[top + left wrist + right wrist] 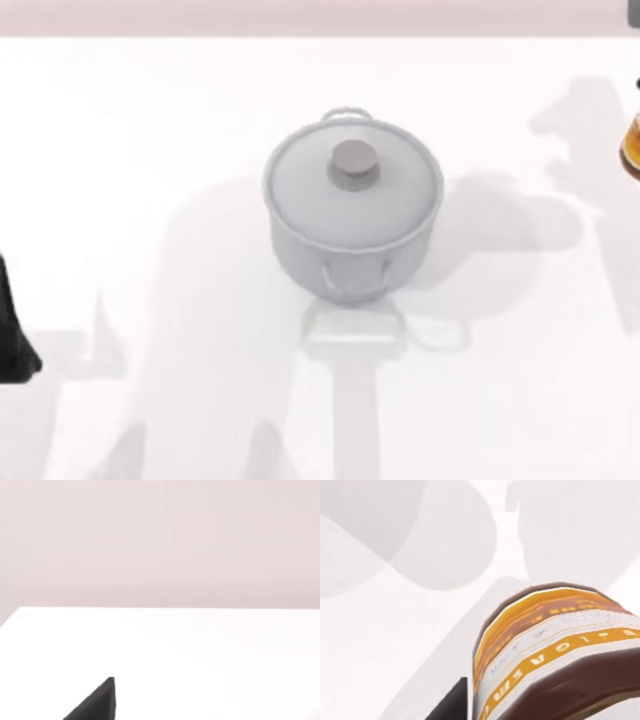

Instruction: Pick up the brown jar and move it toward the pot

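Two arms at a white table [150, 120], neither gripper shown clearly. Right gripper out of the overhead picture at the far right edge, only one dark finger [451, 703] showing in its wrist view, right beside the brown jar [555, 655]; whether clamped on the jar or apart, cannot tell. Brown jar in the lower right of that wrist view, orange-and-white label toward the camera, tabletop behind it; seen from above as a sliver at the right edge [632, 148]. Well apart to its left, near the table's middle, the pot [352, 205], light grey, lid on, round knob up. Left arm [14, 335] parked at the left edge, only a dark finger [95, 702] showing in its wrist view, spread not discernible.
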